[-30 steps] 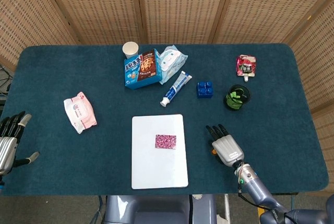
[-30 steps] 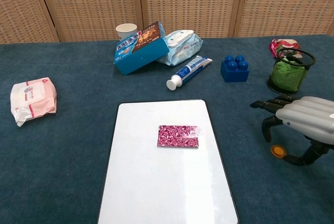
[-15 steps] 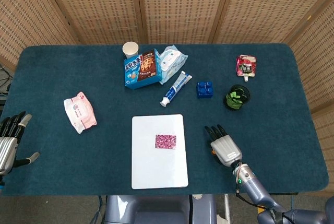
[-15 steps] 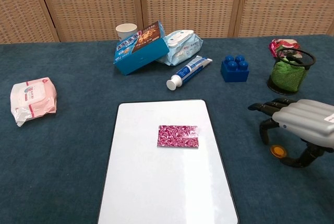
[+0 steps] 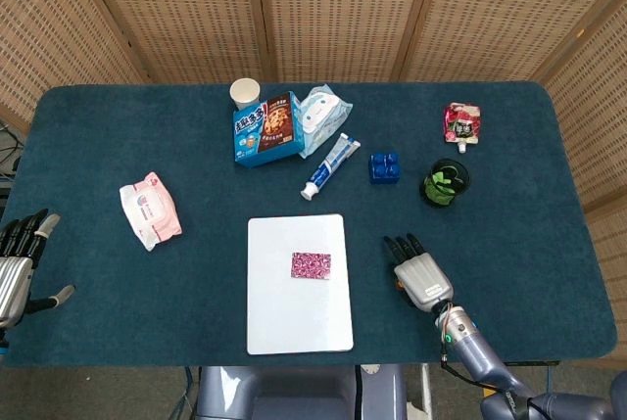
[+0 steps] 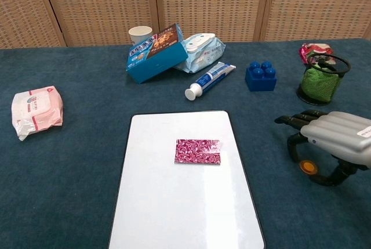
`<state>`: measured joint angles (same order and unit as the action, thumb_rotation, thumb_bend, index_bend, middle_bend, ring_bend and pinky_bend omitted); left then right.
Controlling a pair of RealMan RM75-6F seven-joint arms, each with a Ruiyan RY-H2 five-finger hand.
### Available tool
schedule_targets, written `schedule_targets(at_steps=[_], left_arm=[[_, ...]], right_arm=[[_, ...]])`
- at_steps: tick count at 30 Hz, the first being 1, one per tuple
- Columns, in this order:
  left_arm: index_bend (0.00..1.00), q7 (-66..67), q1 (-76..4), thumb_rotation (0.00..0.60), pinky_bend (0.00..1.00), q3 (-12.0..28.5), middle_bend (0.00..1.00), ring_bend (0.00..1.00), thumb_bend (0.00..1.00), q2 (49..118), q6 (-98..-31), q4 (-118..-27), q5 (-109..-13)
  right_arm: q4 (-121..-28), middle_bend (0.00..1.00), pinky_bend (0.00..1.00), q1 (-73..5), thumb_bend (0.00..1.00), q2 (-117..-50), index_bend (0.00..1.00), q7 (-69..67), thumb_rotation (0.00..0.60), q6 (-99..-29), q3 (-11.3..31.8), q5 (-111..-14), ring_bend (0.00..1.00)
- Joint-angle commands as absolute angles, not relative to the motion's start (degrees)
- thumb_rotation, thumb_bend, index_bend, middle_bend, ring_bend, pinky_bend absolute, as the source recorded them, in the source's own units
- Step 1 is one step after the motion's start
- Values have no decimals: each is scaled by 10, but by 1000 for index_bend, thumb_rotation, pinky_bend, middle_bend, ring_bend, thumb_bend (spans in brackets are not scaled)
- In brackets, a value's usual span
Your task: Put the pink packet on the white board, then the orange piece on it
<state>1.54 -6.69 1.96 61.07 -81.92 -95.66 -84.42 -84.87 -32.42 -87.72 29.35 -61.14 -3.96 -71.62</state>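
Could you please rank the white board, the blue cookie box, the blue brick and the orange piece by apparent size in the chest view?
1. white board, nearest the camera
2. blue cookie box
3. blue brick
4. orange piece, partly hidden under the right hand

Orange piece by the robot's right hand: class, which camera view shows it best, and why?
The chest view. There the orange piece shows as a round disc on the cloth, framed under the right hand, between thumb and fingers. In the head view only a small orange speck shows at the hand's edge.
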Motion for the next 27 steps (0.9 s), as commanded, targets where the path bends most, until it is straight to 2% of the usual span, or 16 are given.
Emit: schedule_targets(at_steps=[1, 19, 27], left_arm=[[0, 15, -67, 600, 0, 20, 0, 0, 0, 610, -820, -956, -845], [0, 4, -66, 600, 0, 20, 0, 0, 0, 607, -819, -954, -844], [0, 3, -68, 600, 0, 23, 0, 0, 0, 607, -816, -952, -838]], right_arm=[[-856, 0, 0, -323, 363, -874, 597, 292, 600, -610, -35, -719, 0], [-939, 0, 0, -361, 363, -875, 597, 364, 600, -601, 34, -688, 0], [-962, 0, 0, -425, 363, -933, 598, 467, 600, -580, 98, -583, 0]])
